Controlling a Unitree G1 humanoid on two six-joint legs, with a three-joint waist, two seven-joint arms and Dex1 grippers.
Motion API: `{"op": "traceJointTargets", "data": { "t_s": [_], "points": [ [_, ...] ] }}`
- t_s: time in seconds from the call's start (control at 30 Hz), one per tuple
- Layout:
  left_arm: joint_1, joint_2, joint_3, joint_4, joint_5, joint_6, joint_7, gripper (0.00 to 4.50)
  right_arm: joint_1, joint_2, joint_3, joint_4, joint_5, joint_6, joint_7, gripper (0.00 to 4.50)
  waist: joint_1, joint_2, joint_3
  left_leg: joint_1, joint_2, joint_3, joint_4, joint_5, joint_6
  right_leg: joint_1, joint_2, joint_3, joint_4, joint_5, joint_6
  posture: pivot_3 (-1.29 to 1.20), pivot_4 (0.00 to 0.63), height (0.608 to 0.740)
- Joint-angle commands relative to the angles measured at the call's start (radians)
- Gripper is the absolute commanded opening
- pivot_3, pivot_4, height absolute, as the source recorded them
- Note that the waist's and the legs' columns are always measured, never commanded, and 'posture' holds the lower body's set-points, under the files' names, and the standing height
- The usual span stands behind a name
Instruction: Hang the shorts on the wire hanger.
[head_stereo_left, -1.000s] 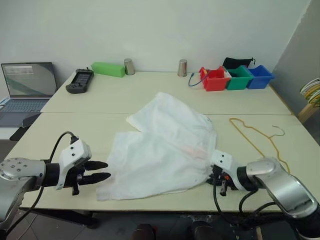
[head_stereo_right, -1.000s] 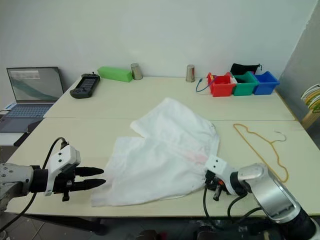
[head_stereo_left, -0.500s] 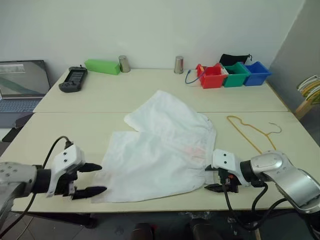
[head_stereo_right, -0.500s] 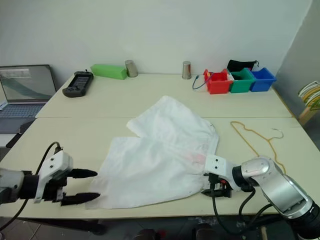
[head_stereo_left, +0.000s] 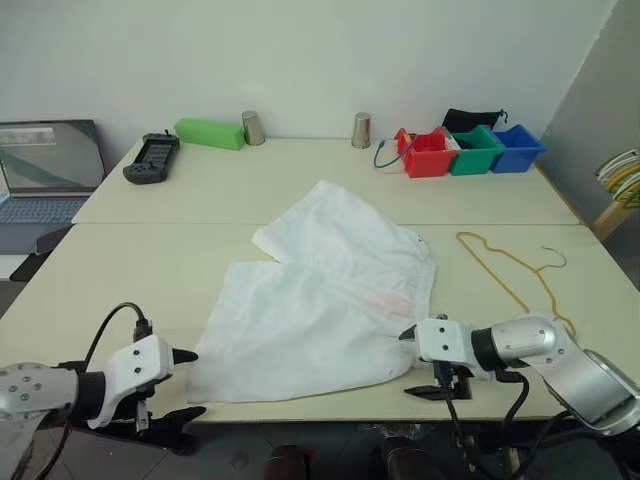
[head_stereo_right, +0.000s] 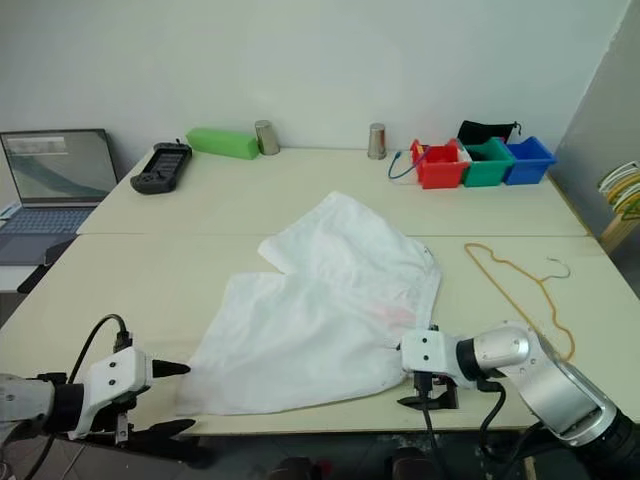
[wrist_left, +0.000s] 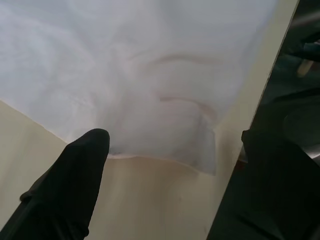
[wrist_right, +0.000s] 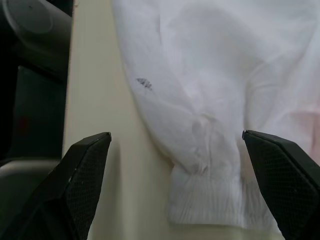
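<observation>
Two cream tables (head_stereo_left: 300, 190) stand against a white wall (head_stereo_left: 300, 50).

This looks like a lab or test room rather than a home: two plain cream tables (head_stereo_left: 150, 270) pushed together against a bare white wall. Far beyond the grippers sit an open laptop (head_stereo_left: 48, 170), a handheld controller (head_stereo_left: 151, 158), and red, green and blue sorting bins (head_stereo_left: 470, 152) with two steel cups (head_stereo_left: 361, 130).

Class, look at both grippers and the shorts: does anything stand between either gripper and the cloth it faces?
Nothing visible does. The left gripper is open at the near left corner of the shorts, the right gripper open at their near right corner; only bare table lies between.
</observation>
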Motion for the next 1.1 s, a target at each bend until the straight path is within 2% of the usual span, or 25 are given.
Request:
{"op": "traceJointTargets", "data": {
  "t_s": [0.03,0.27,0.3,0.4,0.77,0.83,0.93,1.1],
  "points": [
    [-0.062,-0.014,-0.069,0.068,0.063,-0.085,0.033,4.5,0.0,0.012,0.01,0.063,-0.053,-0.048,-0.033,4.46,0.001,0.0,0.0,0.0,0.0,0.0,0.0,0.0,0.0,0.0,0.0,0.0,0.0,0.0,0.0,0.04,0.089,0.74],
    [-0.134,-0.024,-0.154,0.162,0.116,-0.187,0.042,4.5,0.025,0.01,0.001,0.071,-0.042,-0.041,-0.019,4.46,0.003,0.006,-0.004,0.004,0.0,0.0,0.0,0.0,0.0,0.003,-0.001,0.001,0.0,0.001,0.001,0.03,0.09,0.74],
    [-0.142,-0.025,-0.162,0.167,0.118,-0.192,0.044,4.33,0.021,0.014,-0.001,0.075,-0.041,-0.039,-0.021,4.49,0.003,0.006,-0.004,0.006,0.0,0.0,0.0,0.0,0.0,0.003,-0.001,0.0,0.0,0.001,0.001,0.02,0.091,0.74],
    [-0.163,-0.02,-0.179,0.171,0.111,-0.192,0.041,3.78,0.007,0.014,-0.008,0.071,-0.029,-0.025,-0.009,3.94,0.003,0.007,-0.004,0.008,0.0,0.001,0.0,0.0,0.0,0.003,-0.001,0.001,0.0,0.0,0.001,0.02,0.091,0.74],
    [-0.228,0.022,-0.183,0.194,0.091,-0.186,0.016,1.38,-0.001,-0.006,-0.027,0.054,-0.01,0.0,0.025,1.1,0.0,0.006,-0.003,0.005,0.0,0.003,0.001,0.001,0.001,0.002,-0.001,0.0,0.001,0.001,0.001,0.01,0.095,0.74],
    [-0.203,0.047,-0.178,0.174,0.076,-0.17,-0.016,0.97,0.016,-0.028,-0.026,0.009,0.009,0.022,0.054,0.66,-0.001,0.006,-0.003,0.0,0.0,0.003,0.001,0.001,0.001,0.001,-0.001,0.0,0.001,0.004,0.007,0.01,0.096,0.74],
    [-0.142,0.082,-0.162,0.111,0.038,-0.122,-0.062,0.36,0.047,-0.054,-0.031,-0.047,0.045,0.064,0.074,0.62,-0.004,0.005,-0.002,0.0,0.001,0.003,-0.001,0.0,0.001,0.0,0.0,-0.001,0.0,0.003,0.007,0.01,0.097,0.74],
    [-0.058,0.129,-0.154,0.055,0.03,-0.088,-0.101,0.36,0.091,-0.077,-0.031,-0.101,0.078,0.123,0.074,0.62,-0.007,0.004,-0.001,0.0,0.004,0.004,-0.002,-0.002,0.003,0.0,0.0,-0.001,0.0,0.001,0.007,0.01,0.1,0.74]
  ]
}}
